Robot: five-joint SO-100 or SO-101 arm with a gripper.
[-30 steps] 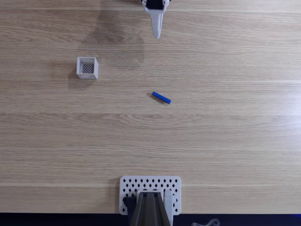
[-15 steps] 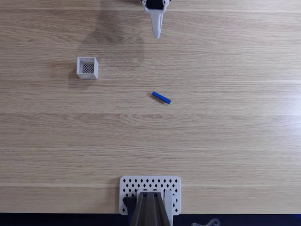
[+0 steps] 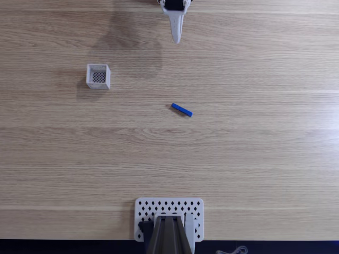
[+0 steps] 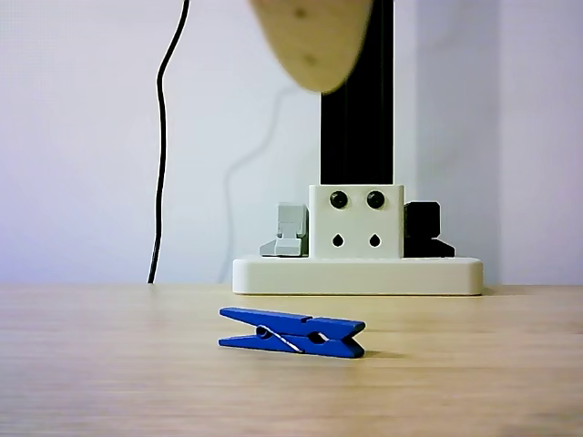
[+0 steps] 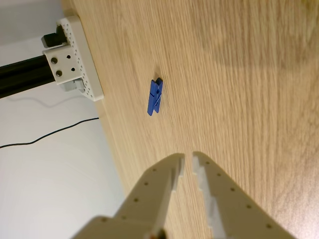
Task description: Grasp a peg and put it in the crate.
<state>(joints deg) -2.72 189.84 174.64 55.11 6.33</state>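
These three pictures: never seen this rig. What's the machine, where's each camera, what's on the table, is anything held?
It is a small robot arm with a two-finger gripper, working on a wooden table.

The fixed view looks straight down; the gripper's pale fingers enter from the top edge. The wrist view rides on the arm and looks past the fingers. The other view sits low near table level.

On the table lie a small blue clothes peg, flat near the middle, and a small white square open-topped crate to its left in the fixed view. A white perforated plate carries a black post.

Nothing is held: the fingers are nearly together, empty, well short of the peg.
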